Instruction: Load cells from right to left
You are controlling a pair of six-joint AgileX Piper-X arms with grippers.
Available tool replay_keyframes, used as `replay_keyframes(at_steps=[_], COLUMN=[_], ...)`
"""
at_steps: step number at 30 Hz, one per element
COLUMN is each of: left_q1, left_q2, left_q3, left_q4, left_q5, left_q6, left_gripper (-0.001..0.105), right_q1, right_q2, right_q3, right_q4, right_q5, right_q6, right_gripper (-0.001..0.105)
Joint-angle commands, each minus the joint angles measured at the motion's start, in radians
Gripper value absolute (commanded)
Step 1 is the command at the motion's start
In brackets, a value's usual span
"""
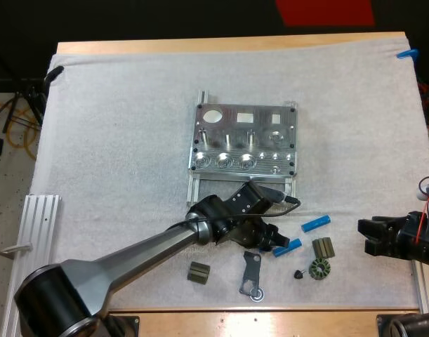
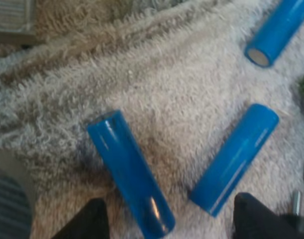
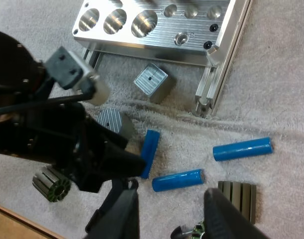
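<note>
Pick-up step: my left gripper (image 2: 169, 209), fingers spread wide, hovers over the blue cells (image 2: 129, 172) lying just in front of the metal fixture (image 1: 243, 140). Next it should pinch one cell and carry it to the fixture's rightmost round socket. My right gripper (image 3: 167, 199) hangs spread and empty.

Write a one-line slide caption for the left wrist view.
Open left gripper at the near ends of two blue cylinders, a third lying farther off on the white mat.
</note>
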State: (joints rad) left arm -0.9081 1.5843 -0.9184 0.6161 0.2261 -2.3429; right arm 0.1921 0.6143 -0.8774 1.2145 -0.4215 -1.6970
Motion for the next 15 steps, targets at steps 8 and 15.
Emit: replay_keyframes(at_steps=[8,15], left_q1=[-0.005,-0.005], left_q2=[0.056,0.106], left_q3=[-0.007,-0.007], left_q4=[-0.049,-0.059], left_q5=[-0.005,0.008], left_q6=[-0.016,-0.016], left_gripper=[0.054,0.053], right_q1=[0.018,0.061], right_q2=[0.0,0.0], right_q3=[-0.01,-0.01], right_q4=[-0.007,-0.007], right_q5=[-0.001,0.001], right_q6=[-0.012,-0.012], right_gripper=[0.032,0.032])
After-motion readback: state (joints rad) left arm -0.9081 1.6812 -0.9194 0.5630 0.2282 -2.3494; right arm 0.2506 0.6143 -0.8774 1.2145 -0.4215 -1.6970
